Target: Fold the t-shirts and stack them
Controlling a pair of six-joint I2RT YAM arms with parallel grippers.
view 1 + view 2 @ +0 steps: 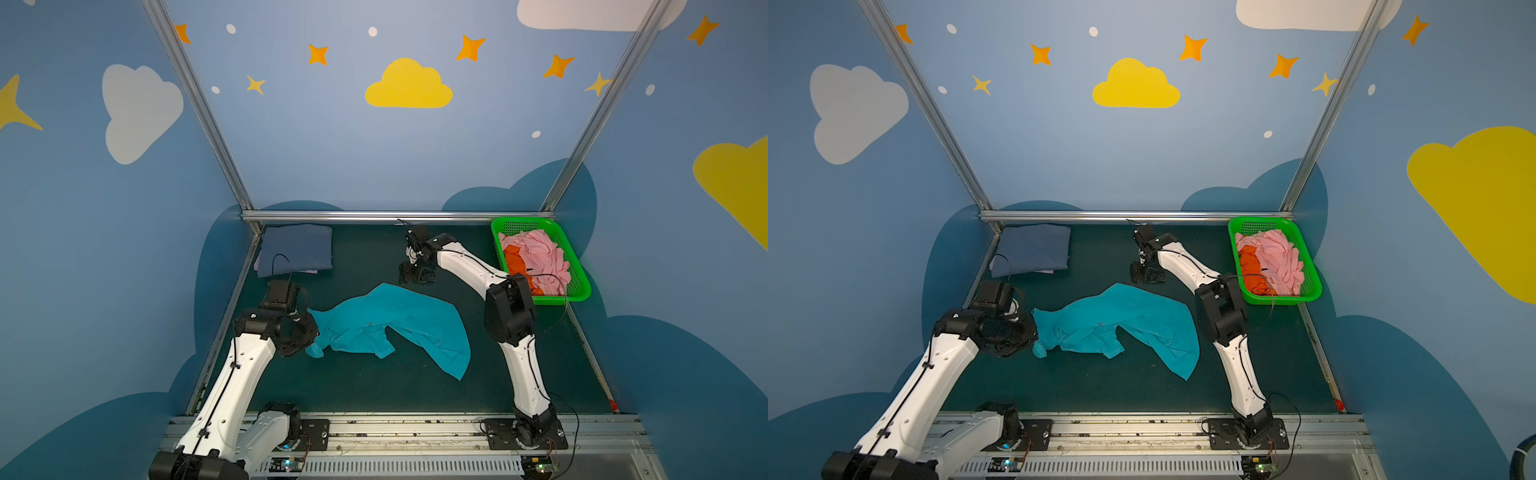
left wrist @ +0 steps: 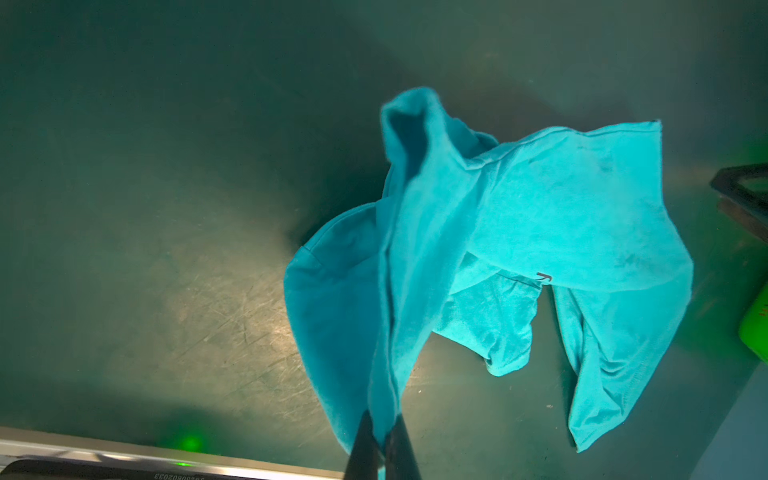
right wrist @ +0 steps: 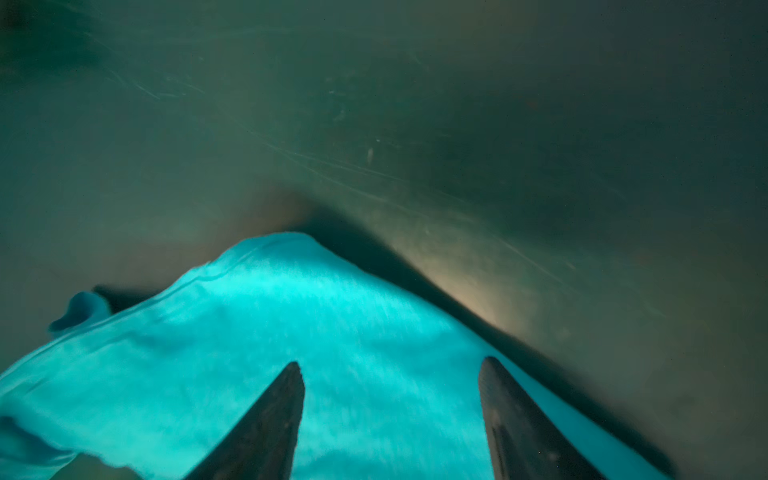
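A teal t-shirt (image 1: 390,324) (image 1: 1117,320) lies crumpled and stretched across the middle of the dark green table. My left gripper (image 1: 312,331) (image 1: 1035,332) (image 2: 382,415) is shut on the teal t-shirt's left end, the cloth (image 2: 519,216) pinched between its fingers. My right gripper (image 1: 415,276) (image 1: 1147,276) (image 3: 390,361) stands open just over the shirt's far corner; blurred teal cloth (image 3: 291,316) lies under the spread fingers, not gripped. A slate-blue t-shirt (image 1: 297,249) (image 1: 1034,251) lies folded at the back left, with a pale lavender edge (image 1: 286,272) under it. Pink (image 1: 540,257) and orange (image 1: 515,262) t-shirts are heaped in the basket.
A green perforated plastic basket (image 1: 579,286) (image 1: 1312,286) stands at the back right corner. Aluminium rails (image 1: 395,216) border the table at the back and sides. The arm bases sit on the front rail (image 1: 395,432).
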